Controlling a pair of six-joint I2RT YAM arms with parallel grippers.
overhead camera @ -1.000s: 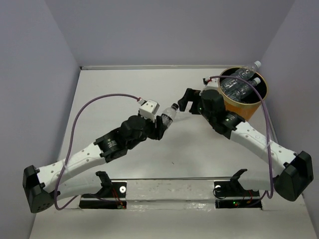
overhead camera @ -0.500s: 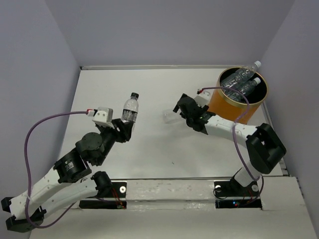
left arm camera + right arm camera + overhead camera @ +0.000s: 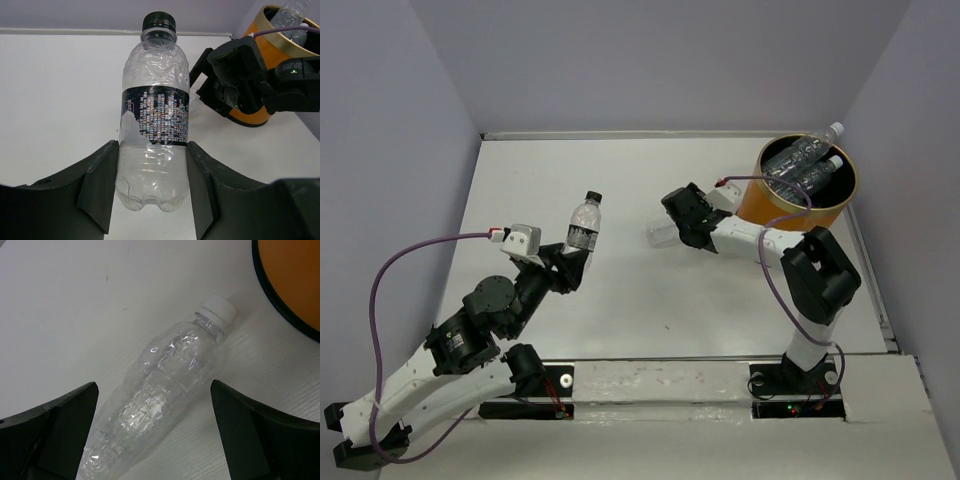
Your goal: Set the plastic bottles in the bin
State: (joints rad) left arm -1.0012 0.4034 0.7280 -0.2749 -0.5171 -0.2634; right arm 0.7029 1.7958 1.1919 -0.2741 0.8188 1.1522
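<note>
Grip first: the dark-capped bottle is pinched low on its body by the left hand, a finger pressed on each side and the cap up. It looks to be carried clear of the tabletop, well to the left of the bin.

Nearer the bin, on its left side, the right hand is spread wide and nothing is held. A clear white-capped bottle is seen lying on its side between the open fingers, close to the bin's foot, with its cap aimed at the bin. It lies slantwise to the closing line, so the wrist should be turned until the fingers can be shut square across the fat middle, not the tapering neck.

The walls look thin and crumpled, so a light squeeze is called for, or the bottle may be buckled or squirted out. The lift should be taken above the tan rim before anything is let go. Several bottles are already piled inside the bin, one poking over the far rim, so the drop is best made over the near side. The left hand's load is best held back from the bin until that path is freed.
</note>
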